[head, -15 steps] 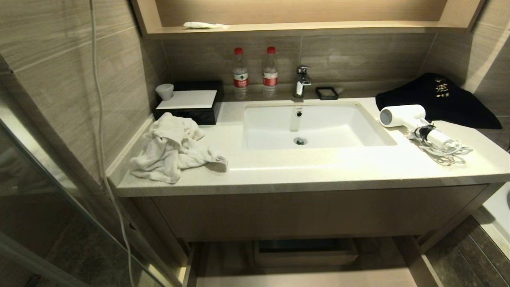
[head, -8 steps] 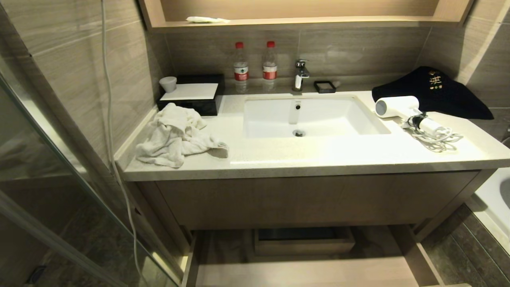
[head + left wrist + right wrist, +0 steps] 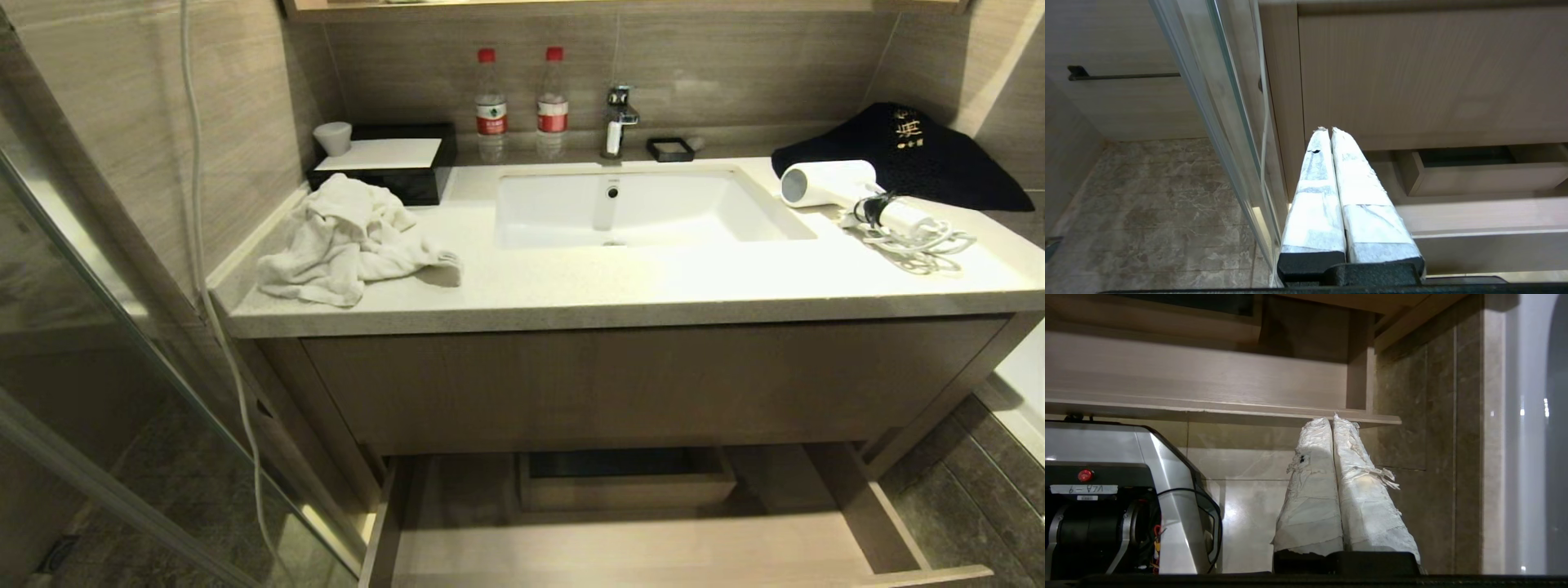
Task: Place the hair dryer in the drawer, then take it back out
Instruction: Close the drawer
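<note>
The white hair dryer (image 3: 829,184) lies on its side on the right of the countertop (image 3: 620,290), its bundled cord trailing to the right. Below the vanity the wide wood-grain drawer (image 3: 620,549) stands pulled out, with a bare pale floor. Neither gripper shows in the head view. My left gripper (image 3: 1327,130) is shut and holds nothing, low beside the vanity's left corner, with the open drawer (image 3: 1478,214) to its side. My right gripper (image 3: 1331,418) is also shut and holds nothing, below the drawer's front panel (image 3: 1208,379) near its right end.
A crumpled white towel (image 3: 347,241), a black box with a cup (image 3: 384,167), two water bottles (image 3: 522,102), the sink (image 3: 637,208) and a black cloth (image 3: 906,155) occupy the counter. A glass door (image 3: 98,351) and hanging cable (image 3: 204,269) stand left. My base (image 3: 1118,498) sits by the right gripper.
The whole head view has shifted: the counter sits higher in the picture and more of the open drawer shows below. The hair dryer lies in the same spot on the counter.
</note>
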Available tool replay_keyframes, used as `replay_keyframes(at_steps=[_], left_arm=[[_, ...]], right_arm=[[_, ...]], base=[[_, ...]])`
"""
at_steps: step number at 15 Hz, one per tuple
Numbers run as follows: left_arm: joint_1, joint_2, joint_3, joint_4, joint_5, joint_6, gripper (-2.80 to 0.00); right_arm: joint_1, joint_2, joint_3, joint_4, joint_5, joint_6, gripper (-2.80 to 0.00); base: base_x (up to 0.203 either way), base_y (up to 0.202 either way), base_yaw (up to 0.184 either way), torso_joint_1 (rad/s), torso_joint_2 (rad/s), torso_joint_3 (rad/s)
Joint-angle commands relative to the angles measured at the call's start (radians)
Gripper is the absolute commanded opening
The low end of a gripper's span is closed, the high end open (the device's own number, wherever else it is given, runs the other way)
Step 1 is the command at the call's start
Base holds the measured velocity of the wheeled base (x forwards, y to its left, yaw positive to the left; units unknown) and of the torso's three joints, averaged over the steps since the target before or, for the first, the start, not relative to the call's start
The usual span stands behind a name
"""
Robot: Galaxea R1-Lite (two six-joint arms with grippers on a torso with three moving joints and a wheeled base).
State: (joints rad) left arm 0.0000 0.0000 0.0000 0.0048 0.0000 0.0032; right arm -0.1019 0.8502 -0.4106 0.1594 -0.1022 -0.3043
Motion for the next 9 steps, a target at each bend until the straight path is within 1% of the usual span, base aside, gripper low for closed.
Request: replay_keyframes(at_steps=[1,9], left_arm=[[0.0,0.002,0.002,0.0,0.0,0.0,-2.8],[0.0,0.002,0.002,0.0,0.001,0.0,-2.8]], right_arm=[[0.004,-0.012,0.011,0.0,-0.001,0.001,-2.8],[0.002,-0.056,0.059,0.009,0.001,0.005,-2.8]], base=[[0.0,0.0,0.0,-0.267,0.52,0.254],[0.0,0.0,0.0,-0.268,0.51,0.237]])
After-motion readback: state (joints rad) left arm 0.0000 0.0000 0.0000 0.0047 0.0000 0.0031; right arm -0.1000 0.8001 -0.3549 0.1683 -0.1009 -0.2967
